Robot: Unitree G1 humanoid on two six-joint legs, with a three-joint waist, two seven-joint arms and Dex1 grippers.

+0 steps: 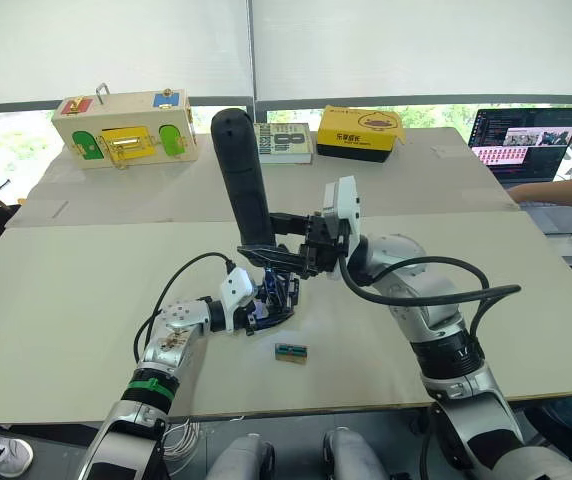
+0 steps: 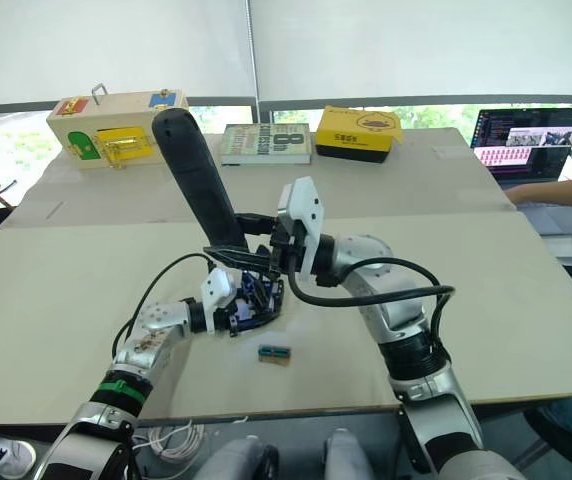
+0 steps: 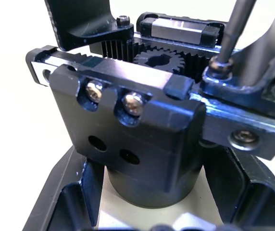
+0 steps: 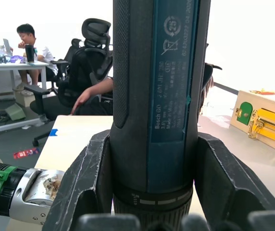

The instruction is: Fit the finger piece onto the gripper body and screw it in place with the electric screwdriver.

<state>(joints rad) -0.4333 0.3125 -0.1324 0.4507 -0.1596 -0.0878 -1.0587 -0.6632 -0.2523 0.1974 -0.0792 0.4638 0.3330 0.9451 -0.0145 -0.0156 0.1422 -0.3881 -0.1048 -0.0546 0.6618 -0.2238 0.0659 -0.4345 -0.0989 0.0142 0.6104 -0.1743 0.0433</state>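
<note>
The left gripper [image 1: 266, 308] clamped the gripper body [image 3: 142, 144] upright on the table [image 1: 66, 290], steadying it near the middle so its screws faced up. Just right, the right gripper [image 1: 266, 252] gripped the electric screwdriver [image 1: 242, 175], tilted far-left, its bit [image 3: 233, 29] seated on a screw through the finger piece [image 3: 245, 84]. A small green block [image 1: 290, 352] lay nearer.

The 2 head views look forward and down over the table [image 1: 86, 300], sharing the same scene. The left wrist view sits very close to the gripper body [image 3: 128, 139]. The right wrist view faces along the electric screwdriver [image 4: 156, 96].
</note>
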